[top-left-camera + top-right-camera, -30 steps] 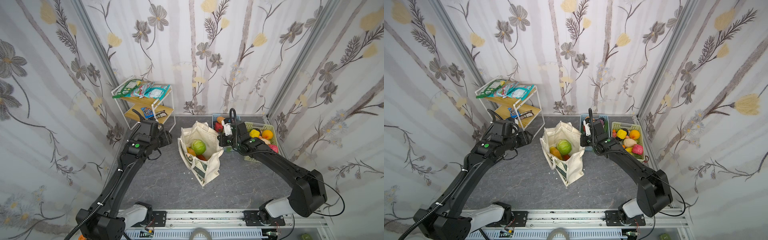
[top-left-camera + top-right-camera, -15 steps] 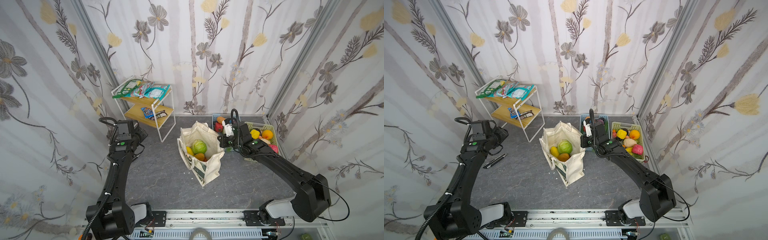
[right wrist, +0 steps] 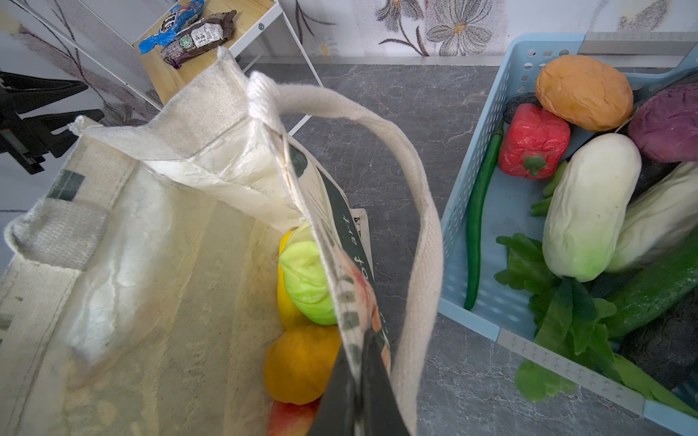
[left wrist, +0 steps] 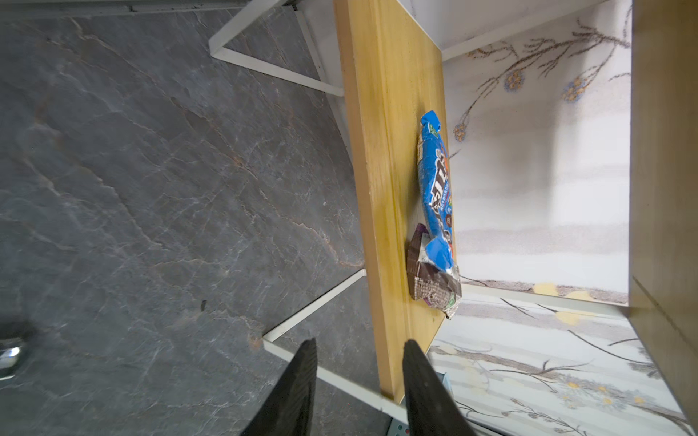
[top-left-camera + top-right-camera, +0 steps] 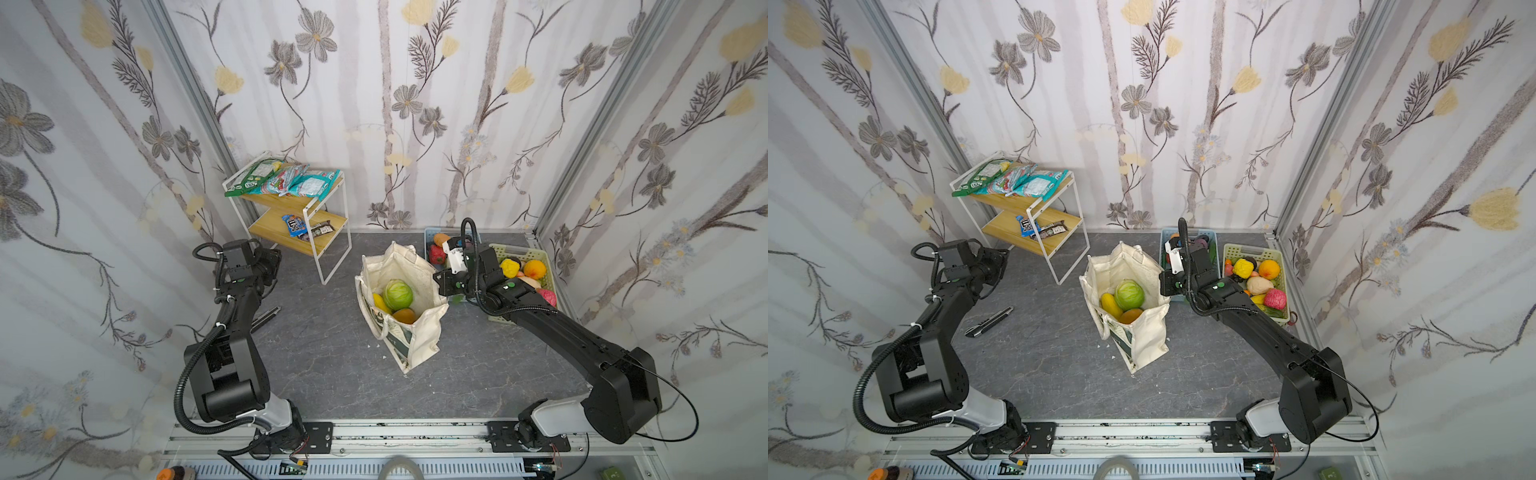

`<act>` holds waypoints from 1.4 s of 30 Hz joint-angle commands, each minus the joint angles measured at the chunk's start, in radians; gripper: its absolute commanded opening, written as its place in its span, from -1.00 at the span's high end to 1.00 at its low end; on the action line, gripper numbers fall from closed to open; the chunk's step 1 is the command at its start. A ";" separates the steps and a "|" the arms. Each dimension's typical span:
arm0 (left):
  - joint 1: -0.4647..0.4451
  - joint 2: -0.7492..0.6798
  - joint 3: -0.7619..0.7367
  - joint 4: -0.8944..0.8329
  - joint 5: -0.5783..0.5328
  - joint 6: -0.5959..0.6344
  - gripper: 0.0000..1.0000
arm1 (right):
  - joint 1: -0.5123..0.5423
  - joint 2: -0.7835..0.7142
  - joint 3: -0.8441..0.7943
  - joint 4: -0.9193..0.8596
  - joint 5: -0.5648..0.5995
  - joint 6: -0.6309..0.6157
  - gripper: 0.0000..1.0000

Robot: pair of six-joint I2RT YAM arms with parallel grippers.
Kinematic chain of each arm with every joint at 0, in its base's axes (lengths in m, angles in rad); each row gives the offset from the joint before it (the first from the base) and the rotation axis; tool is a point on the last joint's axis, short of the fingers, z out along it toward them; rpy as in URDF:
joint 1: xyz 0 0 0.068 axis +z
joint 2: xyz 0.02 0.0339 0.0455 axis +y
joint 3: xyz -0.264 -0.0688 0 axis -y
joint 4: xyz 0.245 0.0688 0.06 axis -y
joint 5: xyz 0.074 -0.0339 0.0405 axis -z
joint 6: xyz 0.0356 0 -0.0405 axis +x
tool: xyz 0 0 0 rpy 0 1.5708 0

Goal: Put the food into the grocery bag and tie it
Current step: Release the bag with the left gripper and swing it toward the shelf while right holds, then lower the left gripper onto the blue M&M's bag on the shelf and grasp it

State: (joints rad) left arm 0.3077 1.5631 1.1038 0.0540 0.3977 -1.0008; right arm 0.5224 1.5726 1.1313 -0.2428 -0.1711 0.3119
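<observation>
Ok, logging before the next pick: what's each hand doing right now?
Left hand: open, nothing between its fingers.
Right hand: closed on the rim of the grocery bag.

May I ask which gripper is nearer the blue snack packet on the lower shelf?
Left: left gripper faces the blue snack packet; right gripper grips the cream canvas bag, farther.

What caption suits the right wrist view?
Right claw shut on the grocery bag wall; green cabbage and orange fruit inside, blue basket beside.

top views: overhead, same scene | wrists: close — shelf, bag
</observation>
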 commanded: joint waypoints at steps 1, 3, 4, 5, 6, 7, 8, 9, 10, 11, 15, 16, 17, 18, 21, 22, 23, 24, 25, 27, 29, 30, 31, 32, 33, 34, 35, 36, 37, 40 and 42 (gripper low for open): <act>0.001 0.054 0.061 0.133 0.074 -0.078 0.20 | 0.001 0.013 0.005 0.061 -0.017 -0.009 1.00; 0.001 0.085 0.090 0.141 0.081 -0.090 0.21 | 0.003 0.018 0.005 0.063 -0.015 -0.009 1.00; -0.001 0.097 0.104 0.142 0.087 -0.093 0.21 | 0.002 0.017 0.006 0.062 -0.015 -0.008 1.00; -0.004 0.108 0.122 0.133 0.093 -0.094 0.21 | 0.003 0.017 0.007 0.065 -0.016 -0.008 1.00; -0.007 0.128 0.150 0.110 0.106 -0.092 0.21 | 0.003 0.018 0.008 0.064 -0.017 -0.008 1.00; -0.011 0.146 0.172 0.096 0.118 -0.090 0.20 | 0.003 0.017 0.011 0.063 -0.018 -0.008 1.00; -0.015 0.163 0.190 0.092 0.125 -0.096 0.20 | 0.004 0.048 0.015 0.062 -0.018 -0.008 1.00; -0.019 0.180 0.200 0.089 0.129 -0.103 0.20 | 0.003 0.053 0.018 0.061 -0.017 -0.008 1.00; -0.022 0.191 0.209 0.091 0.131 -0.105 0.20 | 0.003 0.056 0.021 0.061 -0.018 -0.008 1.00; -0.026 0.200 0.219 0.091 0.131 -0.104 0.20 | 0.003 0.058 0.024 0.061 -0.018 -0.008 1.00; -0.046 0.236 0.269 0.053 0.121 -0.090 0.20 | 0.003 0.060 0.028 0.060 -0.014 -0.008 1.00; -0.051 0.243 0.279 0.048 0.116 -0.085 0.20 | 0.004 0.061 0.028 0.060 -0.011 -0.008 1.00; -0.057 0.249 0.287 0.042 0.107 -0.080 0.20 | 0.003 0.060 0.028 0.059 -0.009 -0.008 1.00; -0.061 0.253 0.299 0.031 0.099 -0.071 0.20 | 0.003 0.061 0.028 0.057 -0.008 -0.008 1.00; -0.071 0.281 0.341 0.002 0.098 -0.064 0.21 | 0.003 0.061 0.027 0.054 -0.004 -0.010 1.00; -0.074 0.288 0.343 -0.008 0.095 -0.065 0.21 | 0.004 0.060 0.026 0.056 -0.003 -0.010 1.00; -0.075 0.292 0.342 -0.014 0.088 -0.064 0.21 | 0.004 0.059 0.024 0.056 -0.003 -0.010 1.00; -0.076 0.293 0.343 -0.022 0.077 -0.062 0.21 | 0.004 0.058 0.023 0.058 -0.003 -0.009 1.00; -0.077 0.290 0.343 -0.027 0.065 -0.061 0.22 | 0.004 0.056 0.022 0.058 -0.003 -0.010 1.00; -0.077 0.281 0.339 -0.039 0.041 -0.049 0.22 | 0.003 0.058 0.022 0.061 -0.004 -0.008 1.00; -0.079 0.275 0.340 -0.053 0.028 -0.038 0.22 | 0.004 0.062 0.025 0.059 -0.006 -0.010 1.00; -0.078 0.274 0.341 -0.061 0.022 -0.033 0.22 | 0.003 0.064 0.028 0.058 -0.007 -0.010 1.00; -0.077 0.270 0.341 -0.065 0.019 -0.030 0.22 | 0.002 0.066 0.030 0.058 -0.006 -0.011 1.00; -0.077 0.267 0.341 -0.069 0.018 -0.026 0.22 | 0.003 0.067 0.031 0.056 -0.007 -0.012 1.00; -0.078 0.262 0.341 -0.079 0.015 -0.020 0.22 | 0.004 0.066 0.032 0.057 -0.007 -0.011 1.00; -0.077 0.258 0.341 -0.088 0.009 -0.014 0.22 | 0.004 0.067 0.031 0.058 -0.007 -0.011 1.00; -0.077 0.253 0.339 -0.095 0.001 -0.007 0.21 | 0.003 0.069 0.030 0.058 -0.007 -0.011 1.00; -0.077 0.252 0.340 -0.094 0.000 -0.003 0.20 | 0.003 0.070 0.030 0.057 -0.007 -0.011 1.00; -0.076 0.257 0.342 -0.093 0.005 -0.002 0.20 | 0.004 0.072 0.030 0.057 -0.007 -0.011 1.00; -0.077 0.289 0.343 -0.083 0.027 -0.018 0.21 | 0.002 0.073 0.031 0.055 -0.007 -0.013 1.00; -0.080 0.303 0.378 -0.076 0.029 -0.026 0.21 | 0.004 0.071 0.031 0.053 -0.002 -0.013 1.00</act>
State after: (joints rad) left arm 0.2306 1.8542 1.4578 -0.0338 0.4194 -1.0214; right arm 0.5255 1.6375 1.1538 -0.2150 -0.1734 0.3050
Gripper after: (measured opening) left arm 0.394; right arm 0.068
